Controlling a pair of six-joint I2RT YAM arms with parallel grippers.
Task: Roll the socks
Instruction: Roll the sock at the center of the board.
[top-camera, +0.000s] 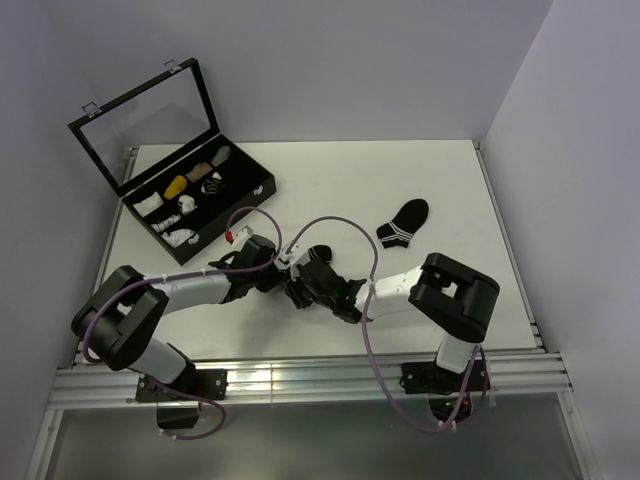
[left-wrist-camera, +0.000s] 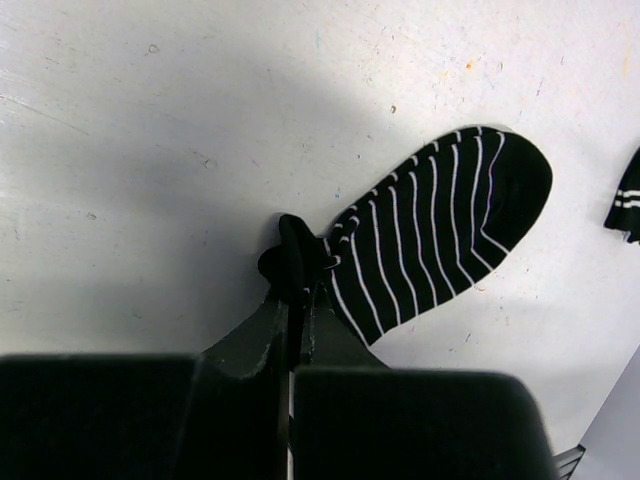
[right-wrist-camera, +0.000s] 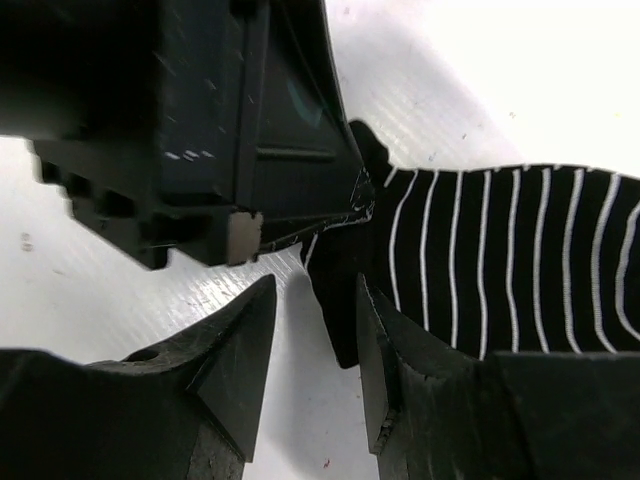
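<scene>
So, left hand is clamped on the bunched end of a short black fabric sock with thin white stripes, probably anchoring it for rolling. Right hand sits half-open beside that pinch. Sock lies flat on the white bench, long axis running away from the left hand, toe farthest.

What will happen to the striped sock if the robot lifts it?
The striped sock would probably droop: it's thin fabric, bunching where the left end effector pinches it. Probably light, and lying flat, unlikely to roll away.
</scene>
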